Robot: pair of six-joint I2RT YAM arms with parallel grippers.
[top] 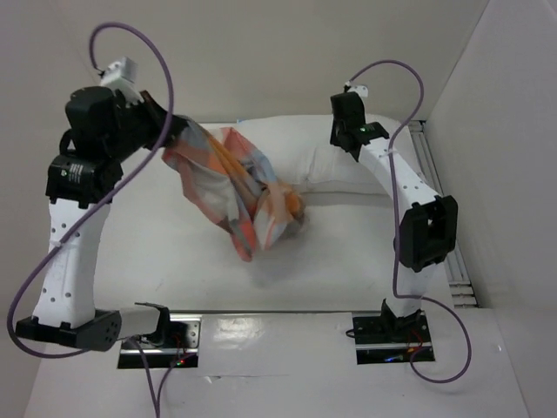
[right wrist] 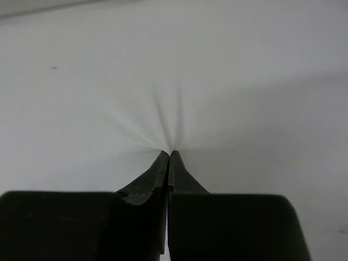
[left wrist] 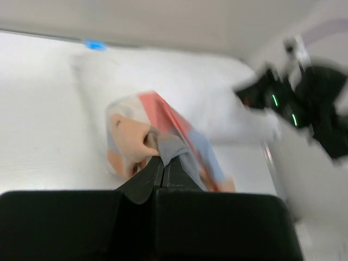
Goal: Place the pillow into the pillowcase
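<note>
Both claws are clamped. Your left gripper is pinched on a bunched fold of the pillowcase. It holds the case up at the far left, and the cloth hangs down and right with its low end in the air above the table near the middle.

Your right gripper is pinched on the white skin of the pillow, with puckers fanning out from the tips. The pillow lies along the far side of the table, and the case hangs in front of its left end.

This looks like the early part of the task, with nothing inside the case yet.

- **Find the mouth:** The cloth is wadded, so I can't tell which edge you hold or whether you've caught one layer or both. Check for the open hem before you drag anything.
- **Watch the right grip:** It looks like a thin pinch of cover, not stuffing, so it will likely slip if you yank. Lift slowly and raise just the corner.
- **Feed the corner in:** Bring the case mouth to that corner and keep the left claw high so the cloth hangs open.
- **Main risk:** The case may bunch against the pillow end instead of sliding over it.
</note>
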